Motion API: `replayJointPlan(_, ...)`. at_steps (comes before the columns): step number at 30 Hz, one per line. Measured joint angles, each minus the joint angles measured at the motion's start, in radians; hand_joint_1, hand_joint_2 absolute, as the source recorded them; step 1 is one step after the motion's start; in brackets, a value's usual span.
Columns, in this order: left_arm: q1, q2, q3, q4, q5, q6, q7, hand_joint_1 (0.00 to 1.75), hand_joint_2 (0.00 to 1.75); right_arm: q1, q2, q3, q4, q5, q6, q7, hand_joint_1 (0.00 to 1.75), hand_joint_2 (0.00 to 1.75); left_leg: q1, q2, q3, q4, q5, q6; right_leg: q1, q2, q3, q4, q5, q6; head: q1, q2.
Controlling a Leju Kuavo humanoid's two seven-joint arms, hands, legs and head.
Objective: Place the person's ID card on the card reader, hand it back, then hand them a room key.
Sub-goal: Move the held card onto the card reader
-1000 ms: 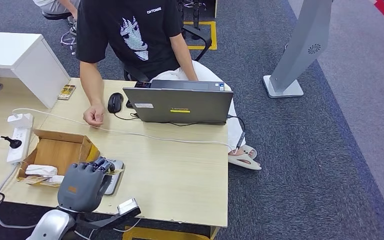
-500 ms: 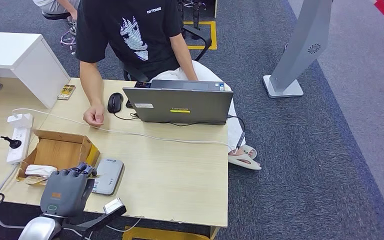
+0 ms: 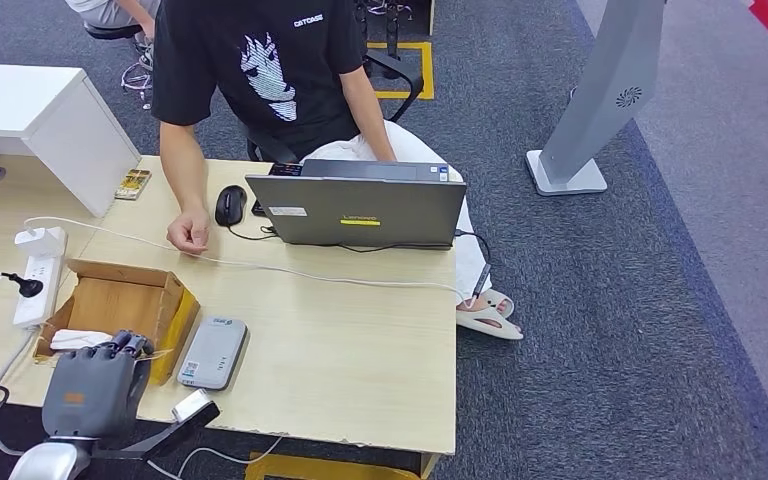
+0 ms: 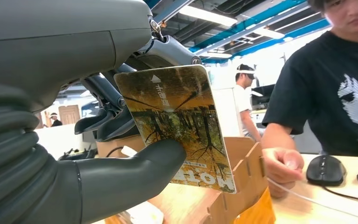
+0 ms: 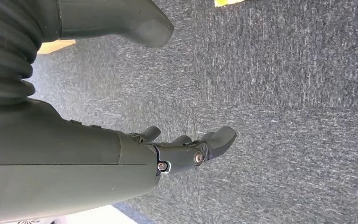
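Note:
My left hand (image 3: pixel 90 385) hovers at the table's near left edge, beside the cardboard box (image 3: pixel 120 300). In the left wrist view the left hand (image 4: pixel 74 116) pinches a brown-gold card (image 4: pixel 179 123) printed with trees between its thumb (image 4: pixel 135 168) and fingers. The grey card reader (image 3: pixel 212 352) lies flat on the table just right of the box, with nothing on it. The person's hand (image 3: pixel 188 232) rests on the table beyond the box, also seen as a loose fist (image 4: pixel 282 165). My right hand (image 5: pixel 186 149) hangs over grey carpet, fingers loosely apart, holding nothing.
A grey laptop (image 3: pixel 360 208) and a black mouse (image 3: pixel 230 204) sit at the table's far side. A white cable (image 3: pixel 290 270) runs across the table. A power strip (image 3: pixel 38 275) lies at the left. White cards or paper (image 3: pixel 82 340) lie in the box.
My left hand has drawn back from over the card reader toward the near left edge, by the box. The reader is now uncovered. The person has not moved.

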Motion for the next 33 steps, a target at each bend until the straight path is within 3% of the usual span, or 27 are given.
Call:
replayJointPlan(17,-0.062,-0.04,0.105,0.109,0.008,0.137,-0.099,1.75,1.75,0.0,0.0,-0.001,-0.002,0.072,-0.014,-0.039,0.0,1.75,0.0,0.0,0.0,0.0,0.0,0.0,0.0,0.0,0.0,0.0,0.0,0.0,0.0,0.0)
replayJointPlan(33,-0.079,-0.059,0.113,0.226,0.004,0.158,-0.145,1.75,1.75,0.002,0.0,-0.032,-0.002,0.126,-0.016,-0.06,0.0,1.75,0.0,0.0,0.0,0.0,0.0,0.0,0.0,0.0,0.0,0.0,0.0,0.0,0.0,0.0)
